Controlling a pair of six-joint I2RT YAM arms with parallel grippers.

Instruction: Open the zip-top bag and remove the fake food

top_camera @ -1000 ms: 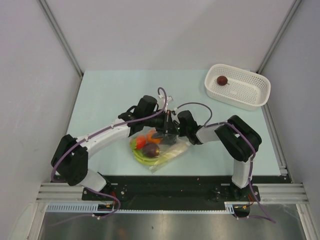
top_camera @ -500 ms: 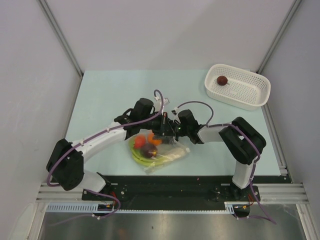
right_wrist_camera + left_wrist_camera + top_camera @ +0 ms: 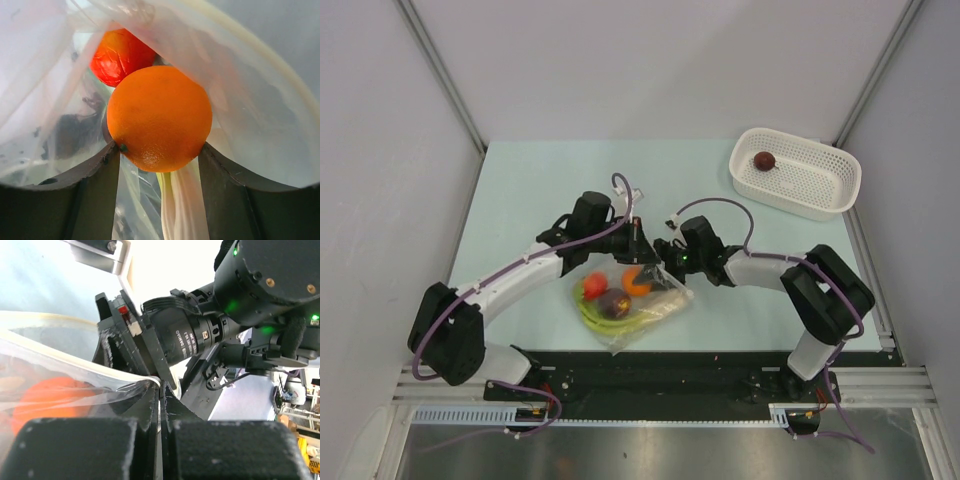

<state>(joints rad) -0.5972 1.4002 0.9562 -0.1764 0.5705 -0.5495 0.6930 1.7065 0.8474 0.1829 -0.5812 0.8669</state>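
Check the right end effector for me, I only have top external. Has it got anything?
Observer: The right wrist view shows the right end effector in the mouth of the clear crinkly zip-top bag, its fingers touching both sides of the round orange toy ball.
Operator: Anything behind the ball?
Observer: A shiny red toy tomato, right behind it, deeper in the bag.
Operator: Left side gripping the bag?
Observer: Yes. The left wrist view shows the left end effector shut on the bag's white zip edge.

zip-top bag (image 3: 665,305) mouth: pinched by left fingers (image 3: 90,447) | orange ball (image 3: 159,117) fills right fingers' (image 3: 90,200) gap | far table (image 3: 540,180) open
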